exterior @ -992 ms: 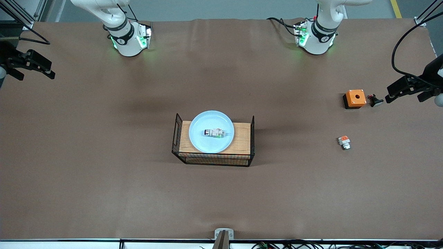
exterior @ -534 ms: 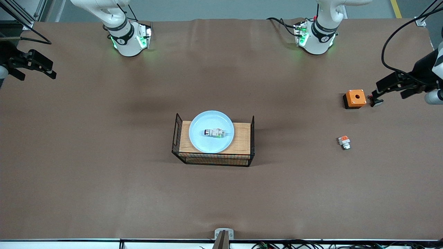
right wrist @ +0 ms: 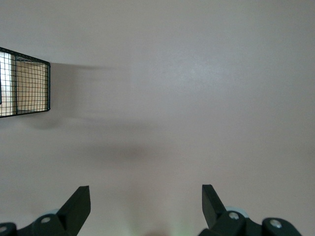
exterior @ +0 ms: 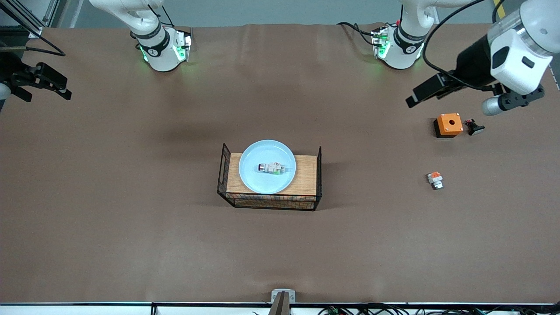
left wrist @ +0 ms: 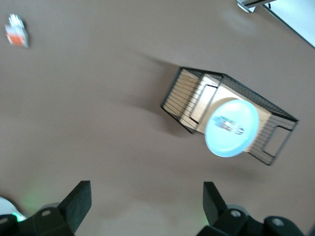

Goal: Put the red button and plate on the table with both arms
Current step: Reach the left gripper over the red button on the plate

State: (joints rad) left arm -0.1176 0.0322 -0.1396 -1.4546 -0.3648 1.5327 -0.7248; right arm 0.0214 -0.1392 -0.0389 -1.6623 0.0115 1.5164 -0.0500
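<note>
The pale-blue plate lies on the wooden top of a black wire rack mid-table. The red button lies on its side in the plate. Both show in the left wrist view: plate, button. My left gripper is open and empty, in the air over the table near the orange box, at the left arm's end. In its own view the left gripper is over bare table. My right gripper is open and empty, over the table edge at the right arm's end; it also shows in its wrist view.
An orange box with a round hole sits at the left arm's end, with a small black part beside it. A small part with an orange-red block lies nearer the front camera. The rack's corner shows in the right wrist view.
My left arm has swung up and in from the table's end, past the orange box, toward the middle. The right arm has barely moved. Plate and button are unmoved.
</note>
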